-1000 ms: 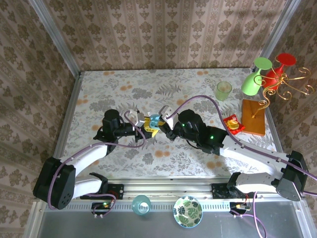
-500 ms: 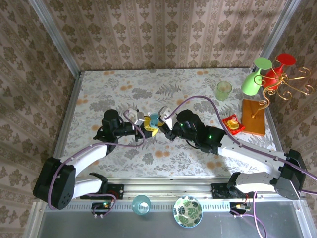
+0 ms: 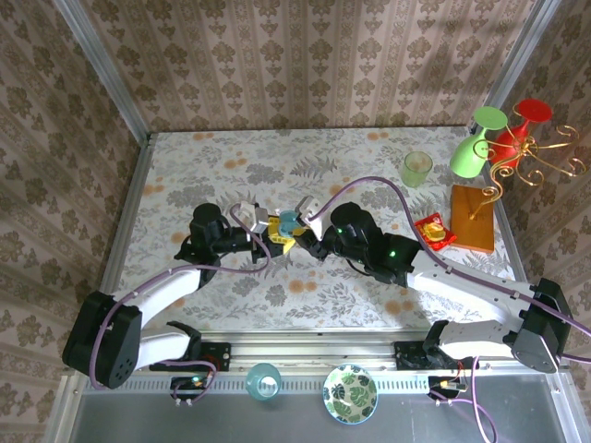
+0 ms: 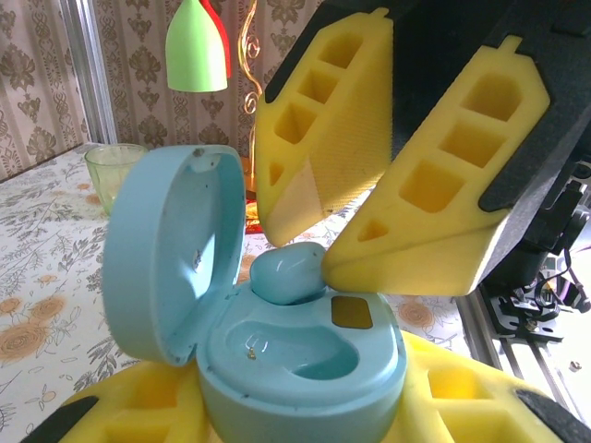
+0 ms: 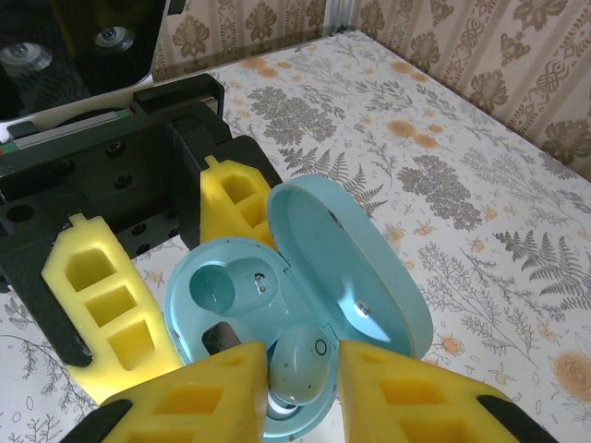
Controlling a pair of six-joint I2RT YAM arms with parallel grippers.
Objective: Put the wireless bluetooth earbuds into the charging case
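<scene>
Left pincer (image 5: 220,297) clamps the open charging case (image 4: 175,254); right pincer (image 4: 309,247) straddles the slick-looking little earbud (image 5: 300,362), grip unclear. I'd pinch its sides.

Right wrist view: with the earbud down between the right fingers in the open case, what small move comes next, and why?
Probably nudge the earbud down with the right fingers: it still stands proud and tilted, not seated in its socket of the charging case, which the left gripper clamps, and the other socket is empty.
</scene>
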